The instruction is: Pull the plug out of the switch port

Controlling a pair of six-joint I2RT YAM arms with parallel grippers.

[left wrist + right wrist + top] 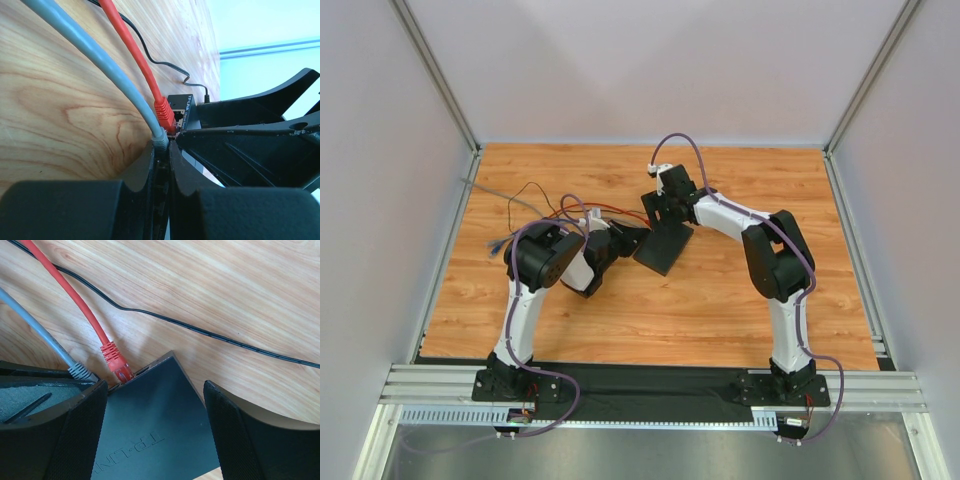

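The left gripper (160, 156) pinches shut on the grey ribbed cable plug (161, 141), seated in the flat matte-black switch (150, 420)'s port edge, its long axis running back along the fingers. The right gripper (155, 386), half wide, clamps the switch's sides.

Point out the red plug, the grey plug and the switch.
red plug (116, 359): right wrist view, on its ribbed boot.
grey plug (81, 371): right wrist view, on its boot.
switch (155, 415): right wrist view, on its flat top face.
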